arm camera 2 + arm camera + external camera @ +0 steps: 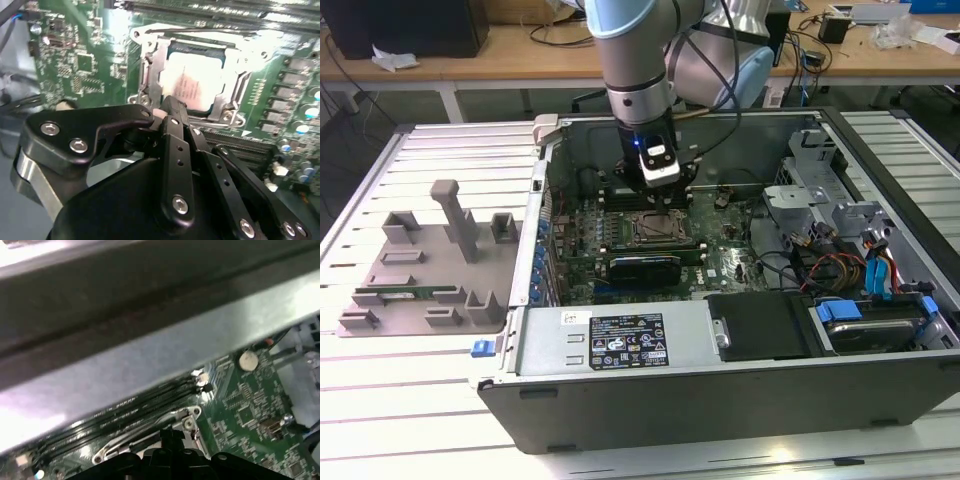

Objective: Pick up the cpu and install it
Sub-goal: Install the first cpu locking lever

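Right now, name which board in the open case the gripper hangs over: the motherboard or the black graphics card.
The green motherboard: the gripper hangs over its socket, where the cpu sits. The graphics card lies nearer the case's front wall.

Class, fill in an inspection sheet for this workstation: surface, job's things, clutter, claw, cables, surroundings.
Surface: pale slatted metal table, carrying an open grey computer case.
Job's things: small square silvery cpu lies in the metal socket frame on the green motherboard.
Clutter: grey moulded parts tray on the exterior view's left.
Claw: black claw above the socket's edge, touching no chip; shut.
Cables: red, orange and blue cables inside the case.
Surroundings: wooden bench behind, with wires on it.
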You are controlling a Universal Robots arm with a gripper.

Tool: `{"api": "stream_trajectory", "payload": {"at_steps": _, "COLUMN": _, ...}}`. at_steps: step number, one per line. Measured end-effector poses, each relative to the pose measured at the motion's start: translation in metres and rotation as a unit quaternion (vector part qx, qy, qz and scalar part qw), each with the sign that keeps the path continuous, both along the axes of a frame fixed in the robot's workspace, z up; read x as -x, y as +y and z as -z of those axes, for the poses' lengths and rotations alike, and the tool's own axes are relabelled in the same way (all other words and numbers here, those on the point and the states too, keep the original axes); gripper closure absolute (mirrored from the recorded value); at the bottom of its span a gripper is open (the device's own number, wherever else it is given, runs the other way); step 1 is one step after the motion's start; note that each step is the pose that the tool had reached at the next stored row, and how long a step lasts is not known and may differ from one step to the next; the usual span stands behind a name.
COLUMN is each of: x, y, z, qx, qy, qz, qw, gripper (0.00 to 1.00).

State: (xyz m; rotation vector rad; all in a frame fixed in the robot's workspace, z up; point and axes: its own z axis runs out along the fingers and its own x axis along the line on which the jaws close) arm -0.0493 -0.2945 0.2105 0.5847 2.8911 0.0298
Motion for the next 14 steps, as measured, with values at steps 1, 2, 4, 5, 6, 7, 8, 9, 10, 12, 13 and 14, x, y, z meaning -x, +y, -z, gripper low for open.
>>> {"api": "stream_trajectory", "payload": {"at_steps": 1, "x": -0.002, "y": -0.0001, "z": -0.0001, "qx": 0.0032, "qy": 0.0091, "qz": 0.0, "qw": 1.0, "gripper": 0.89}}
{"api": "stream_trajectory", "payload": {"at_steps": 2, "x": -0.003, "y": -0.0001, "z": -0.0001, "qx": 0.0042, "qy": 0.0151, "qz": -0.001, "qw": 0.9999, "gripper": 0.89}}
{"api": "stream_trajectory", "payload": {"at_steps": 4, "x": -0.007, "y": 0.0, "z": 0.0, "qx": 0.0045, "qy": 0.0279, "qz": -0.003, "qw": 0.9996, "gripper": 0.89}}
{"api": "stream_trajectory", "payload": {"at_steps": 5, "x": -0.008, "y": 0.0, "z": 0.0, "qx": 0.0046, "qy": 0.0308, "qz": -0.004, "qw": 0.9995, "gripper": 0.89}}
{"api": "stream_trajectory", "payload": {"at_steps": 6, "x": -0.008, "y": -0.0001, "z": 0.0, "qx": 0.0048, "qy": 0.0338, "qz": -0.005, "qw": 0.9994, "gripper": 0.89}}
{"api": "stream_trajectory", "payload": {"at_steps": 7, "x": -0.008, "y": -0.0001, "z": -0.0001, "qx": 0.0048, "qy": 0.0344, "qz": -0.005, "qw": 0.9994, "gripper": 0.89}}
{"api": "stream_trajectory", "payload": {"at_steps": 8, "x": -0.008, "y": 0.0, "z": -0.0011, "qx": 0.0048, "qy": 0.0345, "qz": -0.005, "qw": 0.9994, "gripper": 0.89}}
{"api": "stream_trajectory", "payload": {"at_steps": 9, "x": -0.008, "y": 0.0, "z": -0.0025, "qx": 0.0047, "qy": 0.0345, "qz": -0.005, "qw": 0.9994, "gripper": 0.89}}
{"api": "stream_trajectory", "payload": {"at_steps": 10, "x": -0.008, "y": 0.0, "z": -0.0035, "qx": 0.0047, "qy": 0.0345, "qz": -0.005, "qw": 0.9994, "gripper": 0.89}}
{"api": "stream_trajectory", "payload": {"at_steps": 12, "x": -0.008, "y": 0.0, "z": -0.0069, "qx": 0.0048, "qy": 0.0345, "qz": -0.005, "qw": 0.9994, "gripper": 0.89}}
{"api": "stream_trajectory", "payload": {"at_steps": 13, "x": -0.008, "y": 0.0, "z": -0.0083, "qx": 0.0048, "qy": 0.0345, "qz": -0.005, "qw": 0.9994, "gripper": 0.89}}
{"api": "stream_trajectory", "payload": {"at_steps": 14, "x": -0.008, "y": 0.0, "z": -0.0112, "qx": 0.0048, "qy": 0.0345, "qz": -0.005, "qw": 0.9994, "gripper": 0.89}}
